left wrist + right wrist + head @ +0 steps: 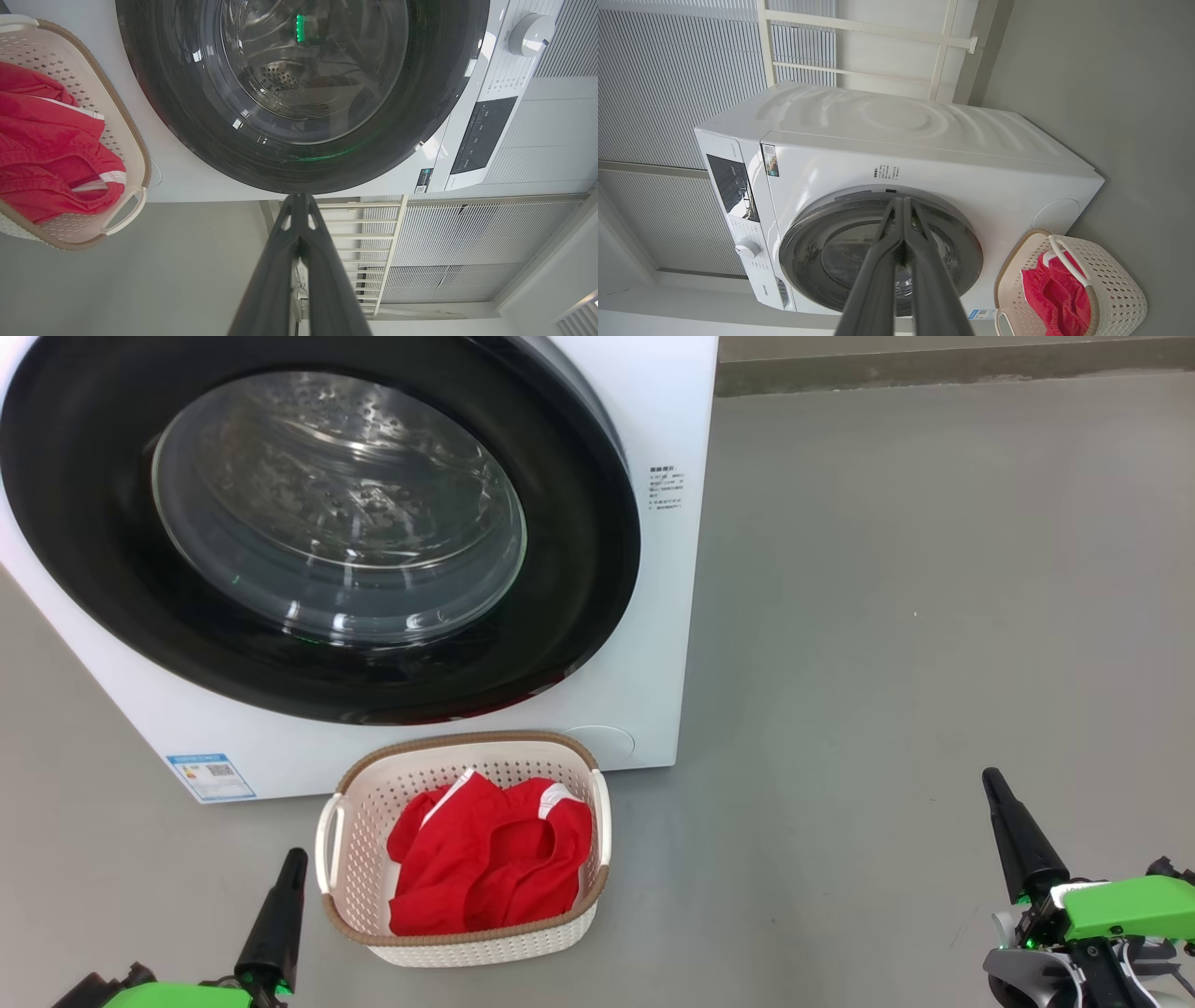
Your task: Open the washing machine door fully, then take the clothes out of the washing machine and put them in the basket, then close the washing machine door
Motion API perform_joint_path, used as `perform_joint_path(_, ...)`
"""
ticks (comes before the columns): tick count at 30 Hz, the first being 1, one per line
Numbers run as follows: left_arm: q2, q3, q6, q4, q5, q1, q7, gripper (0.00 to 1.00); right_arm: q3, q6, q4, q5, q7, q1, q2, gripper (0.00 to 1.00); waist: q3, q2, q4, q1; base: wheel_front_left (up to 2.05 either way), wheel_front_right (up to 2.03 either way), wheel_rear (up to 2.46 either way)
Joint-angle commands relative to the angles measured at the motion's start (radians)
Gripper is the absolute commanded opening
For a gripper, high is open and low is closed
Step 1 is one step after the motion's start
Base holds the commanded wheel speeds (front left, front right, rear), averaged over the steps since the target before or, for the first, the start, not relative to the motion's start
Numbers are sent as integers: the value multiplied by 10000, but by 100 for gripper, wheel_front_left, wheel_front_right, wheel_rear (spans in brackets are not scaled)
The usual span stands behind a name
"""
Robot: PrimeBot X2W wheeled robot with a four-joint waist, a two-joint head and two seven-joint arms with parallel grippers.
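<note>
The washing machine (653,616) (924,154) stands on the grey floor, its round black-rimmed door (317,523) (303,93) (878,261) lying flush against its front. Through the glass I see bare steel drum. The red clothes (485,868) (42,154) (1052,294) lie heaped in the cream basket (467,947) (126,140) (1115,284) on the floor just in front of the machine. My left gripper (294,859) (299,198) is shut and empty at the basket's left. My right gripper (991,779) (902,201) is shut and empty, far right of the basket.
Open grey floor (934,616) stretches to the right of the machine. White slatted panels (467,242) and a pale rail frame (943,42) stand beside and behind it. The control panel and knob (530,35) sit on the machine's upper front.
</note>
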State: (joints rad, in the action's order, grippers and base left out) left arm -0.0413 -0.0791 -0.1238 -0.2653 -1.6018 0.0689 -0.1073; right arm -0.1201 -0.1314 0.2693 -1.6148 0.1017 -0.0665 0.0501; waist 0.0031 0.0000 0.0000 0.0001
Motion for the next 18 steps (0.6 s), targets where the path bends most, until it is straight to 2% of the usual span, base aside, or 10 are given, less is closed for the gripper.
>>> perform_joint_path(1,-89,-348,-69,203,-68,391,-60,0,140,7,-250,-1,53,-407,61,0,0,0,0,0,0,0,0)
perform_joint_path(18,-89,-347,-69,203,-68,391,-60,0,121,7,-249,15,69,-409,48,0,0,0,0,0,0,0,0)
